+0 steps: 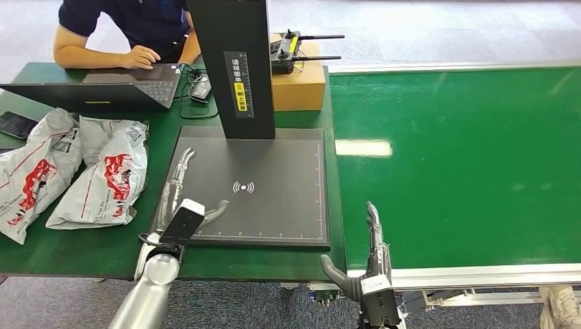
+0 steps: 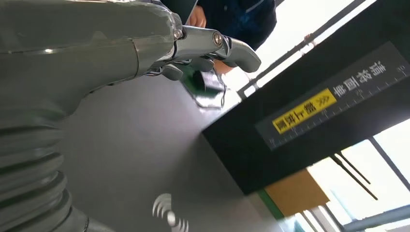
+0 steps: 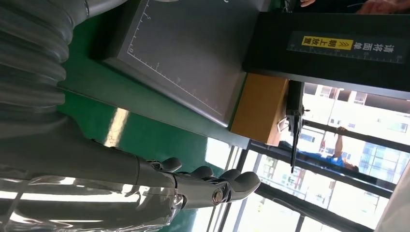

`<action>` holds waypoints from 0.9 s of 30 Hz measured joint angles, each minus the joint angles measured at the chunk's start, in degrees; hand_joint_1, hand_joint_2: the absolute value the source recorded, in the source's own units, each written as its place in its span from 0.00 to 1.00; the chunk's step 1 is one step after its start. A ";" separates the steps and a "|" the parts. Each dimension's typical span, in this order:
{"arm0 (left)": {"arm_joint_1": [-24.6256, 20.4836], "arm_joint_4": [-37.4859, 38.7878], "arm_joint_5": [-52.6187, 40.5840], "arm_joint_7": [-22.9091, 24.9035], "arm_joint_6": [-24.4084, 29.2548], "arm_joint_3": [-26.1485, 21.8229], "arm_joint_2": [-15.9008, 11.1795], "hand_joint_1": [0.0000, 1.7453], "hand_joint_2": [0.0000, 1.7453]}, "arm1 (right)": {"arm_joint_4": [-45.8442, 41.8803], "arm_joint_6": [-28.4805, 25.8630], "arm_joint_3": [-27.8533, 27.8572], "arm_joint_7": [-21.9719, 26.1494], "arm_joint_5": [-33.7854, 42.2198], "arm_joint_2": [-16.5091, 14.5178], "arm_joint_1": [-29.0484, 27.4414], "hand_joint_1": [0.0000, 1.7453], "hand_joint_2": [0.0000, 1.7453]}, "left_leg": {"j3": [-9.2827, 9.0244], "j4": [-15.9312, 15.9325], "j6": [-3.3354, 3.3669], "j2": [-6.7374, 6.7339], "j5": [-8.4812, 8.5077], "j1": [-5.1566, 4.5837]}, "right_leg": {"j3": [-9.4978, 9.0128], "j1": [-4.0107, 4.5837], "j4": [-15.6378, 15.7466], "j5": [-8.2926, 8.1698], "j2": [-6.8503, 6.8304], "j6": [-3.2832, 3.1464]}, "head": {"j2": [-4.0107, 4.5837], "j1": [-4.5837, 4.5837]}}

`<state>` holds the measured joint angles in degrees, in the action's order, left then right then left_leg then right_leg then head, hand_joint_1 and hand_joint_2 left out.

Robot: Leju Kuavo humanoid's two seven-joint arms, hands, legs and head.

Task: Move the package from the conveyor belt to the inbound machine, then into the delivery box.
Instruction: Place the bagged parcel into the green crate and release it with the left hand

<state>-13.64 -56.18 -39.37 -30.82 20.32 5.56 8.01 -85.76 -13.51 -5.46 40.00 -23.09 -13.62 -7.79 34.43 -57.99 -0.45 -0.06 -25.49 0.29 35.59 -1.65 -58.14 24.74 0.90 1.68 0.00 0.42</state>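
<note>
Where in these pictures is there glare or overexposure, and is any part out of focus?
Head view: a bright reflection on the green conveyor belt, otherwise evenly lit and sharp. Left wrist view: the windows behind the black column are blown out white; the left hand, close to the lens, looks soft. Right wrist view: the windows are overexposed too, past the cardboard box.

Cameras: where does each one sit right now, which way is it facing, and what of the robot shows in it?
Head view: high on the body, looking down at the scanner plate and green belt; left hand and right hand show.
Left wrist view: behind the left hand, facing the plate and black column.
Right wrist view: behind the right hand, over the belt.
All views share the plate and column.
</note>
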 joint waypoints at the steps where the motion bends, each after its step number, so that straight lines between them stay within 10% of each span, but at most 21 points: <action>1: 0.84 -0.56 0.89 -0.35 -0.76 0.01 0.42 0.00 1.00 | 0.47 -0.21 -0.16 0.00 -0.42 0.05 0.37 0.00 1.00 | 0.00 0.00 0.00 0.00 0.00 0.00 | 0.00 0.00 0.00 0.00 0.00 0.00 | 0.00 -0.01; 27: 9.50 -7.35 12.74 -6.50 -3.01 1.19 5.27 0.00 1.00 | 10.27 -1.96 -6.73 0.00 6.42 2.44 10.61 0.00 1.00 | 0.00 0.00 -0.01 0.02 0.01 0.00 | -0.01 0.00 -0.01 -0.01 -0.01 0.00 | 0.00 0.00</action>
<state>-4.14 -63.53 -26.62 -37.32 17.31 6.75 13.28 -75.49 -15.48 -12.19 40.00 -16.67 -11.19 2.82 34.43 -58.00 -0.46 -0.05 -25.48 0.30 35.58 -1.64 -58.15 24.73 0.89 1.69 0.00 0.42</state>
